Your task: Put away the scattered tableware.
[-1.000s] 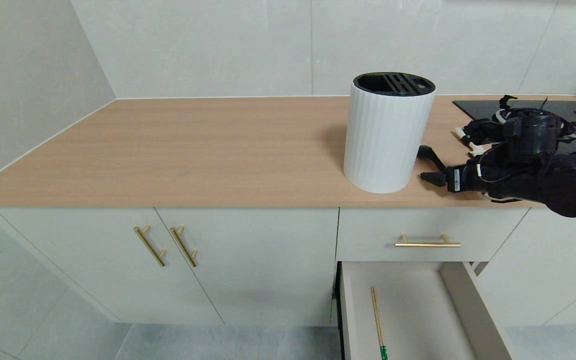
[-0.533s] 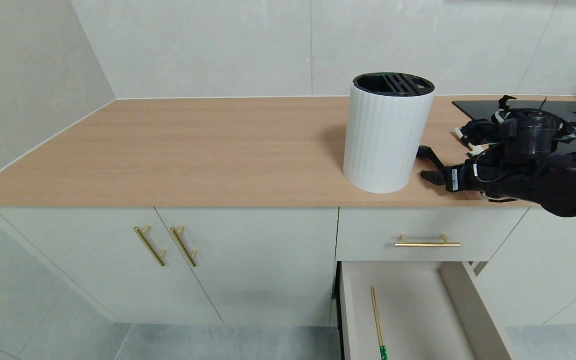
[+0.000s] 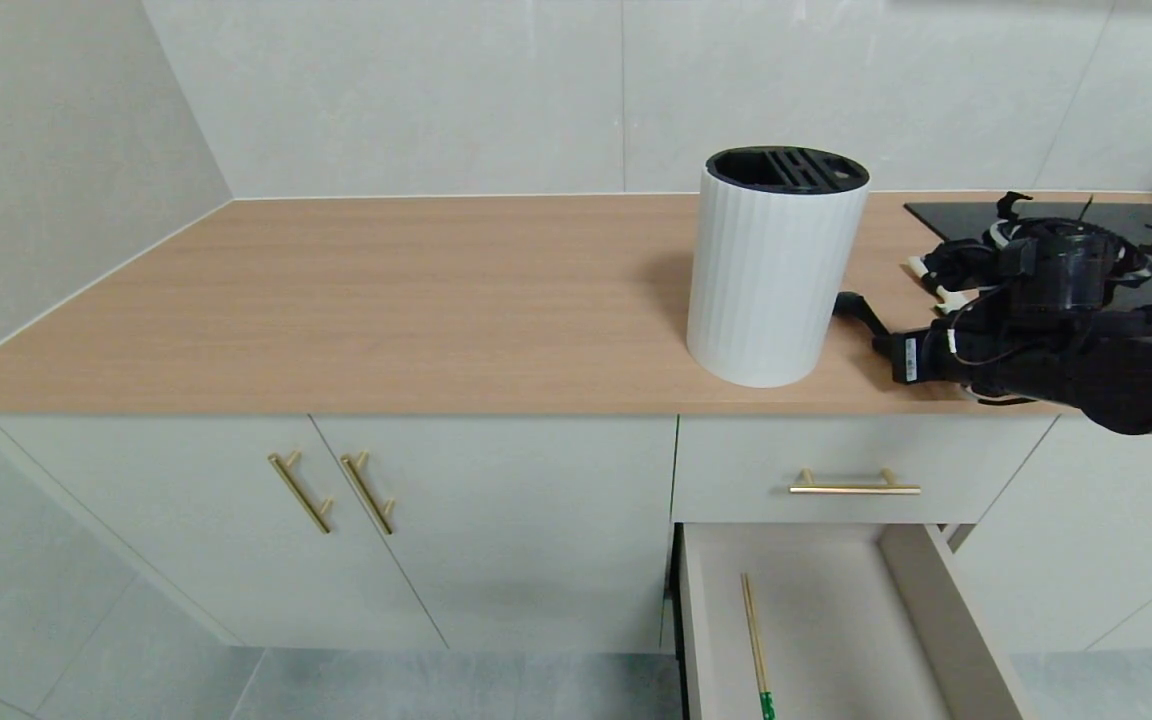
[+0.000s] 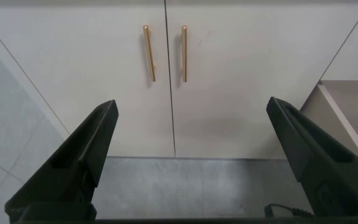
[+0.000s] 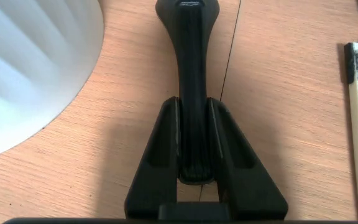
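Presently, R pincer (image 5: 193, 109) clamped on black handle (image 5: 191, 50), flat on counter (image 3: 436, 300), nxt to white holder (image 3: 774, 280).

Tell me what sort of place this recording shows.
Most likely a kitchen: a wooden countertop with what looks like a black cooktop, a white slotted utensil holder standing on it, and an open drawer below holding chopsticks.

Black left gripper (image 4: 191, 104) hanging mid-frame, fingers (image 4: 73, 162) spreading wide, facing white cabinet doors (image 4: 241, 62) bearing two slim gold bar handles (image 4: 149, 53); grey tiled floor (image 4: 185, 186) lying beneath doors.
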